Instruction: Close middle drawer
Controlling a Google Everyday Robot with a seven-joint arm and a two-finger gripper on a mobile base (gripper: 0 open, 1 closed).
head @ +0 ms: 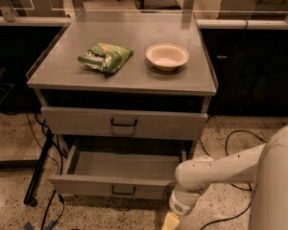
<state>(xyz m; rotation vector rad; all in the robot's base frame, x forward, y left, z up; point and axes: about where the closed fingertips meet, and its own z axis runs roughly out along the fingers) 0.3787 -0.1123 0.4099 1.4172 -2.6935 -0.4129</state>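
Note:
The middle drawer (pixel 120 169) is a wide grey shallow tray, pulled partly out below the taller-fronted drawer (pixel 123 123). Its low front panel carries a small dark handle (pixel 123 191). The tray looks empty inside. My gripper (pixel 171 221) is at the bottom edge of the view, just below and right of the drawer front's right end, on my white arm (pixel 216 169) that reaches in from the right. Most of the gripper is cut off by the frame edge. The lowest drawer is hidden.
A green snack bag (pixel 105 57) and a white bowl (pixel 167 55) sit on the cabinet top (pixel 129 78). Black cables (pixel 50 205) and a dark stand leg (pixel 38 174) lie on the floor at the left. More cable (pixel 230 143) lies at the right.

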